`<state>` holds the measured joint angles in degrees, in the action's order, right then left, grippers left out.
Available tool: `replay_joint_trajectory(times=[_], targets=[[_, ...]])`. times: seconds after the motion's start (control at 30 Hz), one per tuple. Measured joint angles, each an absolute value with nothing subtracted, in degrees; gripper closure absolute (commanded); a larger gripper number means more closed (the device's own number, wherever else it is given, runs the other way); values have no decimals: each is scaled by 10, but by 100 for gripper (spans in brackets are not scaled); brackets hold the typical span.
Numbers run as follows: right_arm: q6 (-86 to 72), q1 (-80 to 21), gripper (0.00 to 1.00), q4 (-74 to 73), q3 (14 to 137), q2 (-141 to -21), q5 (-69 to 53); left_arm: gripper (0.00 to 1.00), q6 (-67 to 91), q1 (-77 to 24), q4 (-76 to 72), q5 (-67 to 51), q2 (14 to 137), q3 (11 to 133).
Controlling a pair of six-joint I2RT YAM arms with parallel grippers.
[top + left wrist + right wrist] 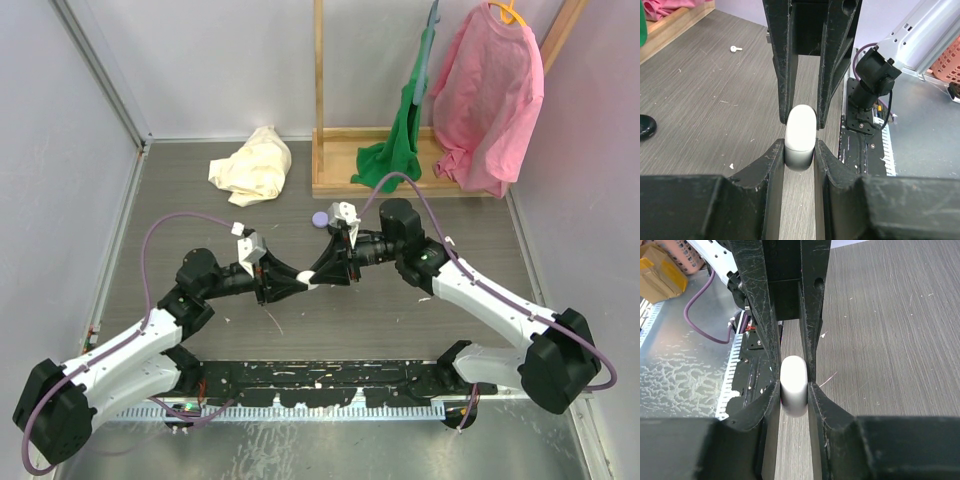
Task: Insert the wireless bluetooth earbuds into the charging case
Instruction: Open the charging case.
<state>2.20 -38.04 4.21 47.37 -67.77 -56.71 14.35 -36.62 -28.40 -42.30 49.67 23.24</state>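
White charging case [800,127] is clamped from opposite ends by left hand [800,151] and right hand [792,390].

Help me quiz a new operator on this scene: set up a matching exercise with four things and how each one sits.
Things:
1. charging case
2. earbud
3. pink shirt
4. cream cloth

States:
A. crumpled in a heap
B. hanging on the wooden rack
C. tiny white piece loose on the table
D. clamped between both arms' fingers

Pairs: 1-D, 2-C, 3-B, 4-A
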Motion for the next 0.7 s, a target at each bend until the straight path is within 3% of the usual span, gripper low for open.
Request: replay_joint_trajectory(times=[0.13,0.23,0.57,0.7], targets=[[21,-380,90,42,475,-679,-569,59,144,-366,-284,-424,496,232],[18,-381,91,43,475,-679,-569,52,145,-366,-285,-423,496,232],[12,-381,91,48,475,-679,-569,52,146,-366,-289,-423,512,232],[9,-381,91,53,475,-678,-568,62,147,-366,-289,-423,516,232]])
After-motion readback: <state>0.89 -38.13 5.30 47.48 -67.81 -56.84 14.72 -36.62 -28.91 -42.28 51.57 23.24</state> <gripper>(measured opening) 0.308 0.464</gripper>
